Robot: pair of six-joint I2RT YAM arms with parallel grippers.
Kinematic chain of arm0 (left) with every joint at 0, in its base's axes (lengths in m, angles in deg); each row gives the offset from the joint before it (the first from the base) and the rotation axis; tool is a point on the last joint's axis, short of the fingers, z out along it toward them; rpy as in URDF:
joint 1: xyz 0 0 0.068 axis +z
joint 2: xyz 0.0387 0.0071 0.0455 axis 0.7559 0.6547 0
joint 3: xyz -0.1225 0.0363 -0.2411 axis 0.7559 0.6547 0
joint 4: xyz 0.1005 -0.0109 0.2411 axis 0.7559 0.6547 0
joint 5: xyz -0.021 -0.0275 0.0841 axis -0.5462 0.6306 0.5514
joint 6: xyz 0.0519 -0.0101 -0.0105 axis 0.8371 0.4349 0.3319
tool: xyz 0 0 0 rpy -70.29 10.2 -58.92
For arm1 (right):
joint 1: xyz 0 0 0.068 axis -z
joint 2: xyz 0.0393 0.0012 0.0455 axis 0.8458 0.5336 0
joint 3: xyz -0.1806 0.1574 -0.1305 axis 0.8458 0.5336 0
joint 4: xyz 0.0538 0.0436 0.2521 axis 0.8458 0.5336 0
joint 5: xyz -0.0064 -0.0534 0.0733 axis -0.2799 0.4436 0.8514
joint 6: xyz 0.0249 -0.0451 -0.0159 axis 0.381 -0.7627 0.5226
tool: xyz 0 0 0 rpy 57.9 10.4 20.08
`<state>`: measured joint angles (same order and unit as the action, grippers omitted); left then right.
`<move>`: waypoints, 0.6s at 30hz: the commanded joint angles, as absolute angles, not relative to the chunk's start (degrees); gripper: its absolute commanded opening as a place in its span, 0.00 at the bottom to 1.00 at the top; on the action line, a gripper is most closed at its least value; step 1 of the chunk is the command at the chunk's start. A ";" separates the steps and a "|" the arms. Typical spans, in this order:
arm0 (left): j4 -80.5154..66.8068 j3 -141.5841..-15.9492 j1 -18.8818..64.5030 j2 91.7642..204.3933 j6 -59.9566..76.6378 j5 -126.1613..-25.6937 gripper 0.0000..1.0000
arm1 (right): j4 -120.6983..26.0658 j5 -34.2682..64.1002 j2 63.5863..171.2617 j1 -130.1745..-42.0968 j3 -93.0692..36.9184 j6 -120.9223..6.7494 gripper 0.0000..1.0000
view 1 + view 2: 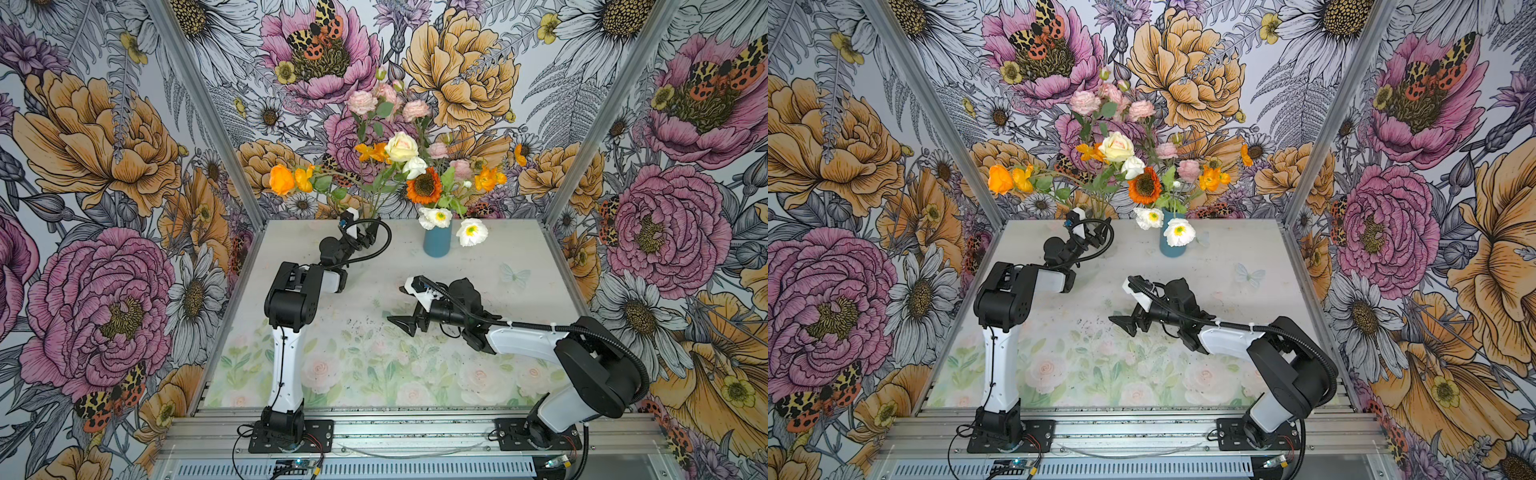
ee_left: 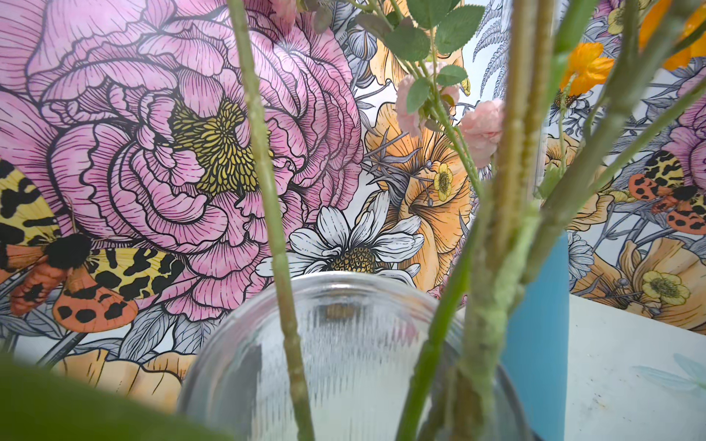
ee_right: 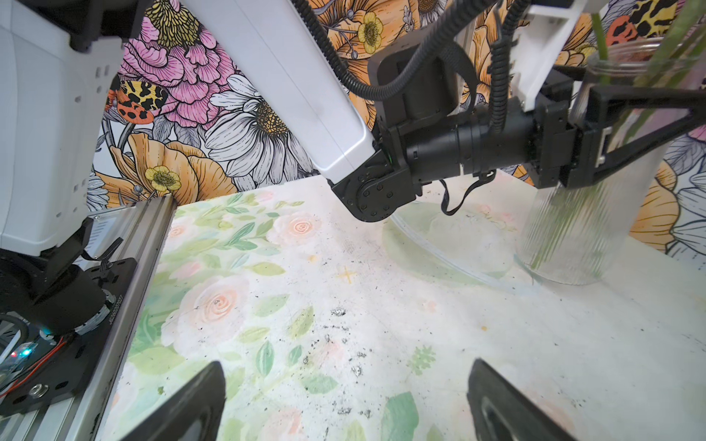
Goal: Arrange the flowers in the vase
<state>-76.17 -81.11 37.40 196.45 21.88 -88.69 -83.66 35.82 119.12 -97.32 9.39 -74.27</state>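
Two vases at the back of the bench (image 1: 498, 270): a clear ribbed glass vase (image 3: 580, 229) and a blue vase (image 1: 437, 241) near it, with all the flowers (image 1: 401, 147) already standing in them and none lying loose. Left hand (image 1: 368, 232) at the glass vase, one finger (image 3: 649, 99) crossing its wall (clamped on it or merely astride, cannot tell). Right hand (image 3: 344, 412) spread wide and empty, well above the bench. Likely a last steadying step: keep the glass upright, back away slowly along the hand's own line, avoid snagging leaves. Stems (image 2: 263, 172) long axis near vertical, cut ends down in the vases, heads up and fanning outward; orange pair (image 1: 282, 178) leaning far left.
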 commanded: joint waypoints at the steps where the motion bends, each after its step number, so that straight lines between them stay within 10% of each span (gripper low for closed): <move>1: -83.56 -83.92 37.82 196.38 21.56 -88.62 0.28 | -87.39 33.66 119.23 -97.83 10.46 -74.17 0.99; 18: -76.23 -87.79 36.01 198.22 26.26 -87.86 0.29 | -93.84 32.38 120.75 -97.13 12.61 -72.21 1.00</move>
